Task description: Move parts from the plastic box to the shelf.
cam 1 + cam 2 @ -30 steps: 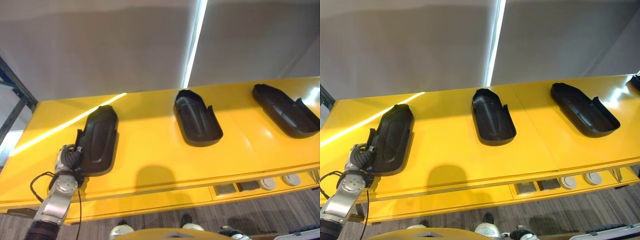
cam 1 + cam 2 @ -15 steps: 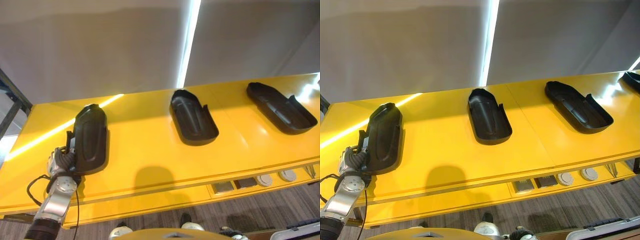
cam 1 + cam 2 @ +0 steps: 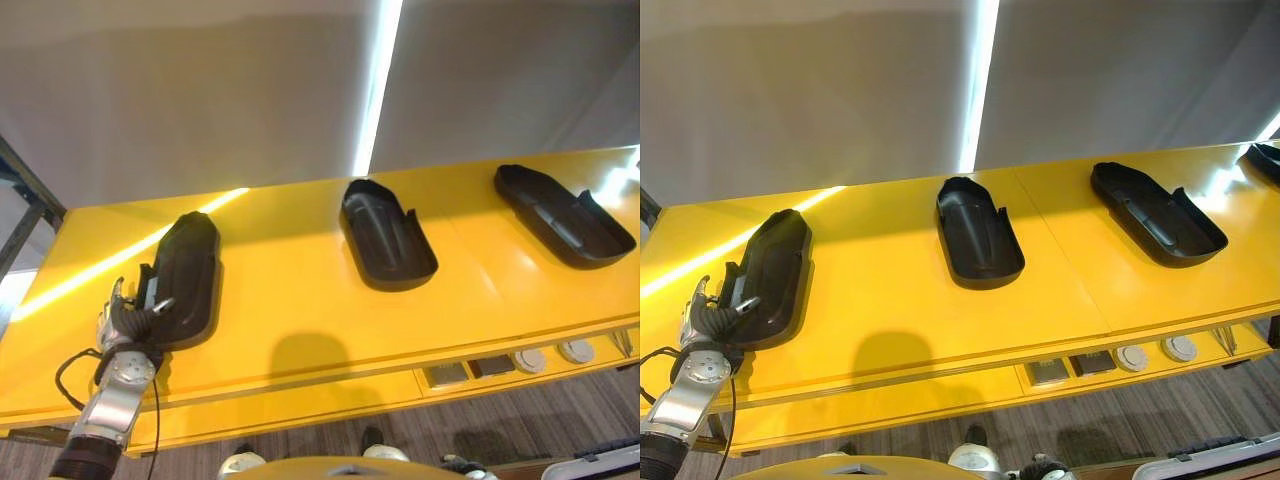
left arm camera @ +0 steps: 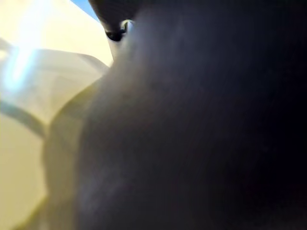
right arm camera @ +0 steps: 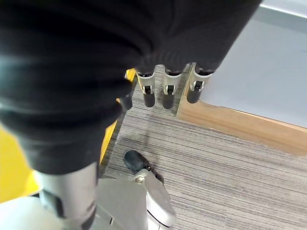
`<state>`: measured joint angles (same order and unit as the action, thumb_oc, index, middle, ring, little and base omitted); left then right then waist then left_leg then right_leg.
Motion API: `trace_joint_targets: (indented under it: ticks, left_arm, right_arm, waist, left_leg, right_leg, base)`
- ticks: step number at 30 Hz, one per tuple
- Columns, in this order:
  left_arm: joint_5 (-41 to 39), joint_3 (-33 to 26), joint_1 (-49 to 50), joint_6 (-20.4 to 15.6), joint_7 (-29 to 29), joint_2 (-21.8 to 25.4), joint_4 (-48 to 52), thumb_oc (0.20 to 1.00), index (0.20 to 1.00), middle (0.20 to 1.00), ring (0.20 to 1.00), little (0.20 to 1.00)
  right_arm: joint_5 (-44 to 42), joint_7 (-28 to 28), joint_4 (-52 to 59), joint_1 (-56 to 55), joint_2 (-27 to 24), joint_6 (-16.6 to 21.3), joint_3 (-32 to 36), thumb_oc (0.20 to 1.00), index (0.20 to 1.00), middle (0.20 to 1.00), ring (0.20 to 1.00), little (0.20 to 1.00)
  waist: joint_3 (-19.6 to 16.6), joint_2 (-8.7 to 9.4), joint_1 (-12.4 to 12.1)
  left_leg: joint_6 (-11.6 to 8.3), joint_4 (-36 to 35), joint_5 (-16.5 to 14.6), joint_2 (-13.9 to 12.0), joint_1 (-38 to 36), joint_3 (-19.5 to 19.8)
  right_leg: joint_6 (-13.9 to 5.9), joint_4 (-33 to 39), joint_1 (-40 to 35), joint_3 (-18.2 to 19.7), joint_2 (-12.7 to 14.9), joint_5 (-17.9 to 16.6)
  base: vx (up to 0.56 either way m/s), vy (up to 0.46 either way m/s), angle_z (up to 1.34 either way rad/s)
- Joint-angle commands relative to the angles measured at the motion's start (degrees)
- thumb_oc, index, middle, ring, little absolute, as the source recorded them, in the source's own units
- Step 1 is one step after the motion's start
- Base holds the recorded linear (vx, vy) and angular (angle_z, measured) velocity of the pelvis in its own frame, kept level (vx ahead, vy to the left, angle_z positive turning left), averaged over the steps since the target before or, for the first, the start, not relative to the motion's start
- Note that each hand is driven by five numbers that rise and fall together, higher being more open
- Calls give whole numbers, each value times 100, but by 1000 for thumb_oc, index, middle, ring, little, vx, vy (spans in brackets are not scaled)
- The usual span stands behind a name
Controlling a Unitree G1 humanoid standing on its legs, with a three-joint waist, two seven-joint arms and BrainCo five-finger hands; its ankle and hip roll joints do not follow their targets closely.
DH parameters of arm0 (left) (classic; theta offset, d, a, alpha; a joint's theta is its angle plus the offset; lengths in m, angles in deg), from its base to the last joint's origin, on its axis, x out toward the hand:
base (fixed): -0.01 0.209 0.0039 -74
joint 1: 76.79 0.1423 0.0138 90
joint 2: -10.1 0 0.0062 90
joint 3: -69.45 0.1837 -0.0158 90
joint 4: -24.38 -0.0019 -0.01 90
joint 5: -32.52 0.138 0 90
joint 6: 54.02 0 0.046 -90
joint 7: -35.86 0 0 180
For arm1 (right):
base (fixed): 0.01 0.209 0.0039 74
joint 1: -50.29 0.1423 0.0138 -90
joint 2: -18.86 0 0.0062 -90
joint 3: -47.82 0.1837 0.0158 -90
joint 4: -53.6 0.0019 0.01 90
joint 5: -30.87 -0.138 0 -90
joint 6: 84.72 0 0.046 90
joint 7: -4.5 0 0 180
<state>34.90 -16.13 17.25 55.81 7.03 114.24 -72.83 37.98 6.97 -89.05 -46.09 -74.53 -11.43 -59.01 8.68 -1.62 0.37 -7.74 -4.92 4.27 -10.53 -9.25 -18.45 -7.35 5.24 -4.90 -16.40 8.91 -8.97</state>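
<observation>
The left robot hand (image 3: 128, 322) sits at the near end of a black part (image 3: 185, 278) on the yellow shelf (image 3: 300, 300), and the part lies flat on the shelf surface, hollow side up. The fingers look spread and straightened, one dark tip resting on the part's near edge rather than curled round it, so I read this robot hand as open, letting go. The left wrist view is dark with the part pressed close against the lens, a pale strip of shelf beside it. Further along the shelf lies a second black part (image 3: 387, 235), hollow side up, well apart from the first, and a third black part (image 3: 562, 215) lies towards the right end, also hollow side up; in the right eye view the tip of a fourth part (image 3: 1267, 158) peeks in at the far right edge. The right robot hand (image 5: 165, 91) hangs low over the striped floor (image 5: 230, 172), fingers straight and holding nothing, with a wooden-edged board (image 5: 240, 122) just beyond its fingertips. So at least three parts are on the shelf, spaced in a row, and this one looks freshly set down. The plastic box is out of sight, so how many parts remain I cannot say; the likely next job is to clear the left robot hand away and go back for more.
</observation>
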Motion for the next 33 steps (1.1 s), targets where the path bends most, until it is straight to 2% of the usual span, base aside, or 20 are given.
trace_joint_targets:
  ticks: [1, 6, 12, 14, 17, 18, 19, 21, 23, 25, 26, 27, 28, 30, 31, 32, 33]
  left_arm:
    - [69, -298, -605, -515, -287, 220, 390, 1000, 1000, 1000, 1000, 1000]
    - [165, -739, -546, -884, -556, 330, 1143, 1000, 1000, 1000, 1000, 1000]
    - [274, -1312, -464, -1311, -614, 459, 1808, 1000, 1000, 1000, 1000, 1000]
    - [-19, -1530, -460, -1729, -346, 539, 2041, 1000, 1000, 1000, 1000, 1000]
    - [-705, -1561, -513, -2336, 657, 571, 2355, 1000, 1000, 1000, 1000, 1000]
    - [-969, -1541, -531, -2399, 908, 558, 2436, 1000, 1000, 1000, 1000, 1000]
    - [-1494, -1470, -562, -2473, 1642, 516, 2638, 1000, 1000, 1000, 1000, 1000]
    - [-2094, -1332, -583, -2373, 2529, 454, 2929, 1000, 1000, 1000, 1000, 1000]
    - [-2906, -1119, -585, -2001, 3648, 392, 3195, 1000, 1000, 1000, 1000, 1000]
    - [-3301, -965, -590, -1787, 4271, 381, 3318, 1000, 1000, 1000, 1000, 1000]
    - [-3346, -923, -586, -1768, 4393, 375, 3329, 1000, 1000, 1000, 1000, 1000]
    - [-3473, -786, -575, -1638, 4862, 418, 3342, 881, 881, 881, 881, 881]
    - [-3486, -724, -573, -1614, 5146, 447, 3339, 627, 627, 627, 627, 627]
    - [-3509, -594, -539, -1550, 5618, 512, 3321, 363, 363, 363, 363, 363]
    - [-3513, -572, -527, -1541, 5666, 530, 3314, 253, 253, 253, 253, 253]
    - [-3574, -478, -457, -1503, 6000, 611, 3298, 200, 200, 200, 200, 200]
    - [-3618, -446, -416, -1505, 6196, 675, 3277, 200, 200, 200, 200, 200]
  right_arm:
    - [112, -35, -31, 363, -21, -53, -198, 1000, 1000, 1000, 1000, 1000]
    - [103, 7, -144, 370, 25, -18, -142, 1000, 1000, 1000, 1000, 1000]
    - [118, 36, -246, 339, 102, 27, -102, 1000, 1000, 1000, 1000, 1000]
    - [140, 34, -236, 322, 126, 4, -108, 1000, 1000, 1000, 1000, 1000]
    - [204, 27, -257, 329, 161, -11, -74, 1000, 1000, 1000, 1000, 1000]
    - [210, 35, -277, 333, 168, -1, -69, 1000, 1000, 1000, 1000, 1000]
    - [252, 47, -319, 342, 186, 20, -41, 1000, 1000, 1000, 1000, 1000]
    - [334, 49, -346, 358, 207, 18, 14, 1000, 1000, 1000, 1000, 1000]
    - [464, 21, -427, 381, 202, 57, 102, 1000, 1000, 1000, 1000, 1000]
    - [539, 27, -502, 407, 202, 90, 138, 1000, 1000, 1000, 1000, 1000]
    - [542, 28, -512, 416, 196, 88, 131, 1000, 1000, 1000, 1000, 1000]
    - [576, 17, -574, 440, 168, 123, 131, 1000, 1000, 1000, 1000, 1000]
    - [592, 10, -609, 457, 150, 147, 130, 1000, 1000, 1000, 1000, 1000]
    - [630, -28, -666, 506, 103, 178, 134, 1000, 1000, 1000, 1000, 1000]
    - [629, -30, -673, 511, 94, 183, 128, 1000, 1000, 1000, 1000, 1000]
    - [624, -65, -689, 543, 36, 187, 99, 1000, 1000, 1000, 1000, 1000]
    - [618, -75, -671, 536, 12, 171, 82, 1000, 1000, 1000, 1000, 1000]
  waist:
    - [443, 60, 24]
    - [423, 51, -72]
    - [366, 65, -169]
    - [331, 71, -201]
    - [300, 67, -222]
    - [295, 63, -227]
    - [284, 50, -235]
    - [273, 24, -240]
    - [253, -20, -240]
    - [235, -56, -241]
    - [231, -63, -242]
    - [209, -89, -241]
    - [199, -103, -241]
    - [186, -126, -236]
    - [183, -131, -237]
    - [166, -152, -234]
    - [155, -164, -229]
  left_leg:
    - [314, 91, -345, 222, -185, 19]
    - [323, 95, -361, 228, -197, 91]
    - [321, 90, -373, 239, -215, 156]
    - [317, 77, -376, 244, -231, 175]
    - [318, 57, -385, 256, -247, 181]
    - [319, 53, -387, 257, -249, 180]
    - [321, 49, -392, 261, -250, 174]
    - [328, 42, -396, 277, -250, 172]
    - [331, 35, -388, 294, -249, 153]
    - [340, 32, -380, 310, -243, 144]
    - [343, 31, -379, 313, -242, 141]
    - [349, 25, -372, 319, -237, 130]
    - [353, 24, -368, 323, -232, 128]
    - [359, 18, -354, 328, -229, 119]
    - [360, 17, -353, 329, -229, 115]
    - [364, 10, -345, 334, -227, 99]
    - [368, 8, -344, 337, -229, 81]
  right_leg:
    - [-92, -27, -635, -167, 42, 671]
    - [-80, -29, -687, -235, 52, 697]
    - [-84, -29, -748, -306, 60, 719]
    - [-94, -32, -768, -334, 65, 724]
    - [-111, -33, -779, -353, 66, 720]
    - [-113, -31, -779, -359, 67, 717]
    - [-124, -28, -776, -368, 72, 709]
    - [-139, -24, -767, -365, 74, 692]
    - [-165, -24, -743, -360, 78, 660]
    - [-180, -24, -722, -344, 82, 633]
    - [-183, -24, -717, -339, 84, 629]
    - [-192, -24, -701, -324, 85, 618]
    - [-193, -24, -691, -311, 83, 612]
    - [-198, -24, -672, -287, 83, 589]
    - [-199, -24, -669, -283, 84, 588]
    - [-204, -24, -652, -263, 87, 578]
    - [-208, -24, -645, -251, 87, 574]
  base:
    - [0, 0, 0]
    - [-4, 1, 3]
    - [-2, -3, 4]
    - [1, -4, 6]
    - [0, 1, 8]
    - [0, 0, 0]
    - [0, 0, 0]
    - [-6, 16, 0]
    - [-19, 44, 0]
    - [-12, 41, -3]
    - [-7, 44, -5]
    - [-5, 38, -4]
    - [-5, 41, -6]
    - [-2, 23, -7]
    - [1, 29, -3]
    - [3, 35, -1]
    - [4, 46, 0]
